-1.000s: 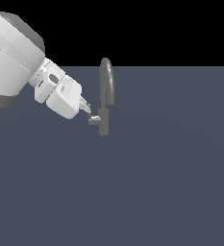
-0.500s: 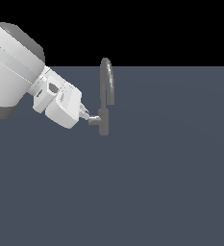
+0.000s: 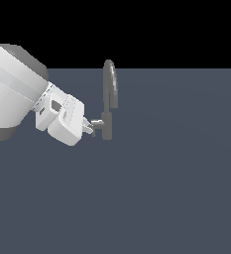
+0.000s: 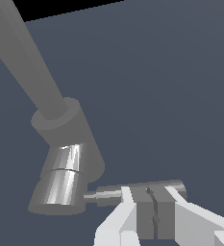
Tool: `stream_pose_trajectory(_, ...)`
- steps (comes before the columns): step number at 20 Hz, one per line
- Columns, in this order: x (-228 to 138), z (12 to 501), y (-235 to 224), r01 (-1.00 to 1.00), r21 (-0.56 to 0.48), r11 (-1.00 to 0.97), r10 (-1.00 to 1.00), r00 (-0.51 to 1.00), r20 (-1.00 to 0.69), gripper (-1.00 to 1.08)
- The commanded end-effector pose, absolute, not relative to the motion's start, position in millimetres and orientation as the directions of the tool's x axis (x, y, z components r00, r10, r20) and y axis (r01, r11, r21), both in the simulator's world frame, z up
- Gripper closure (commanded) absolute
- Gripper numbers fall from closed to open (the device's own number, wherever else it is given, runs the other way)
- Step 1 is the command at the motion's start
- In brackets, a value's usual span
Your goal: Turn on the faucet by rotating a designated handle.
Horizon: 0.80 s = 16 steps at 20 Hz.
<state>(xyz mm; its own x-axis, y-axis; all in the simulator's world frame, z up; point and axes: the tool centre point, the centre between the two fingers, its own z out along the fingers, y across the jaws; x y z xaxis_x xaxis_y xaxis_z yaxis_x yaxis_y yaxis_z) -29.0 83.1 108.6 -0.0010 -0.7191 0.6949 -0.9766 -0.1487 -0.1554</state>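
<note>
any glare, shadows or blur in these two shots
Exterior view: flat, even light, no cast shadows on the grey floor, edges slightly soft; the faucet reads dull grey. Wrist view: sharp, with bright specular streaks on the faucet's lower post, and the gripper at the handle is cropped by the frame.

White arm (image 3: 13, 94) angled low, hand (image 3: 90, 127) fingers (image 4: 120, 216) pinched together
</note>
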Motion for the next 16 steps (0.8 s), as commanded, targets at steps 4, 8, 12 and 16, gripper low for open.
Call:
stream_pose_trajectory(4,-29.1,87.1,78.4,-0.979,-0.145,-0.142,-0.714,-0.001,0.7,1.08)
stream_pose_trajectory(8,-28.3,71.6,75.8,-0.981,-0.14,-0.137,-0.711,-0.001,0.703,1.08)
stream_pose_trajectory(12,-27.5,55.8,73.0,-0.982,-0.135,-0.133,-0.708,-0.001,0.706,1.08)
stream_pose_trajectory(16,-12.4,69.7,88.3,-0.975,-0.166,-0.151,-0.725,-0.004,0.688,1.08)
